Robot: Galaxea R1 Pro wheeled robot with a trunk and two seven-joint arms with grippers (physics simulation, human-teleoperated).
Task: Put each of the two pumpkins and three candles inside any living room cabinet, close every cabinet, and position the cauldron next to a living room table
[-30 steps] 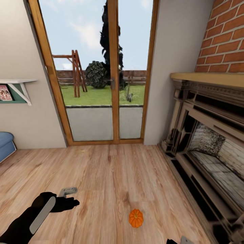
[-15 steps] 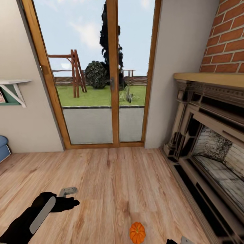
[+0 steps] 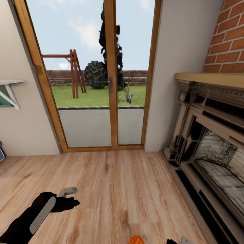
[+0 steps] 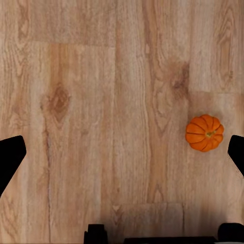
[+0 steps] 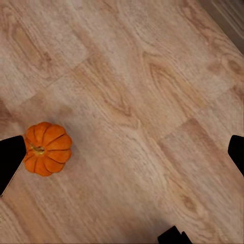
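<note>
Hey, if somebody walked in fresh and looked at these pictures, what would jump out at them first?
Probably the tall wood-framed glass door straight ahead, with lawn and a wooden play frame beyond it. Next, the ornate fireplace under red brick along the right wall. Then the small orange pumpkin alone on the wooden floor, just at the head view's lower edge, between the two arms, with the left claw hovering over bare boards.

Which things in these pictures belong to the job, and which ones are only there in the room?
Belongs to the job:
- pumpkin, lying on the wooden floor
- left hand, open and empty
- right hand, open, pumpkin beside one fingertip

Only there in the room:
- fireplace
- glass door
- wall shelf
</note>
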